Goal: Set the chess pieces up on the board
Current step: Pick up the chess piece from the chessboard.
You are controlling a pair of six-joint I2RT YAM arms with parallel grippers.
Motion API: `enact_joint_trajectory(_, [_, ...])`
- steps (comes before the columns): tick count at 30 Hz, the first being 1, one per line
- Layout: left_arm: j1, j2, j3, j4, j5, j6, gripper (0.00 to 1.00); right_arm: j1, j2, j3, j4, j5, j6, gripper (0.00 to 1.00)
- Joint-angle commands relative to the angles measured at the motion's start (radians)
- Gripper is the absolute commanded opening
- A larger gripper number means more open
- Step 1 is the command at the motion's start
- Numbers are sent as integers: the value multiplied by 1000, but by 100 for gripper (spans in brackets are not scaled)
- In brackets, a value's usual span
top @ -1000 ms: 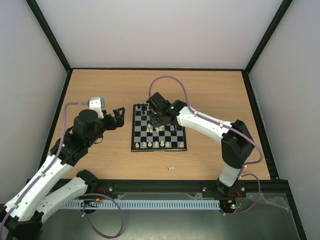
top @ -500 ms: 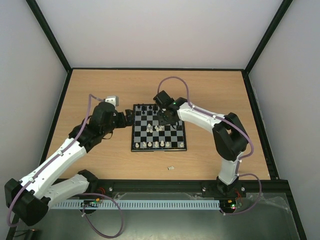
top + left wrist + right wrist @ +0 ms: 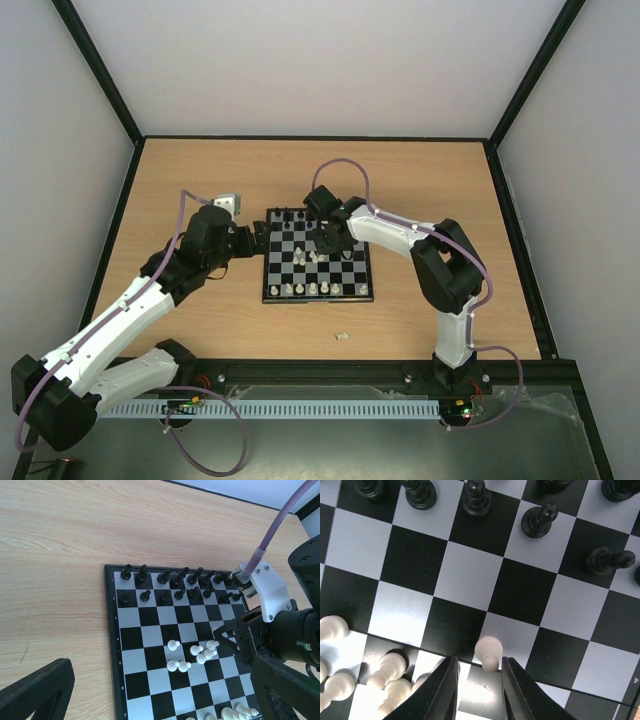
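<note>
The board (image 3: 266, 270) lies mid-table. Black chess pieces (image 3: 175, 587) fill its two far rows. Several white pawns (image 3: 200, 652) stand bunched near the middle, and more white pieces (image 3: 315, 289) line the near row. My right gripper (image 3: 325, 238) hangs low over the board's centre. In the right wrist view its jaws (image 3: 480, 661) stand narrowly open around one white pawn (image 3: 488, 652), which is close to the right finger (image 3: 517, 690) and clear of the left finger. My left gripper (image 3: 255, 235) hovers at the board's left edge, wide open (image 3: 160, 700) and empty.
One small white piece (image 3: 341, 336) lies on the wooden table in front of the board. Black frame rails and pale walls close in the table on three sides. The right arm's purple cable (image 3: 345, 170) loops above the board's far edge.
The left arm has reached right, bringing its open gripper to the board's left edge. The right gripper's jaws have narrowed around the white pawn.
</note>
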Motion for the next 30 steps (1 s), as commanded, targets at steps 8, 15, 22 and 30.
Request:
enact_joint_trajectory(8, [6,-2,-15,14,13,0,99,-20,35,25,-13,-11,-12,20])
enact_joint_trajectory(15, [4,-8,-21,18,14,-1,99,-22,25,19,-4,-11,-20,9])
enact_joint_trajectory(22, [4,-14,-29,18,14,-3,100,-23,-20,-5,-7,-5,-17,7])
enact_joint_trajectory(30, [5,-9,-33,14,3,-5,100,-23,-175,-126,-27,5,6,7])
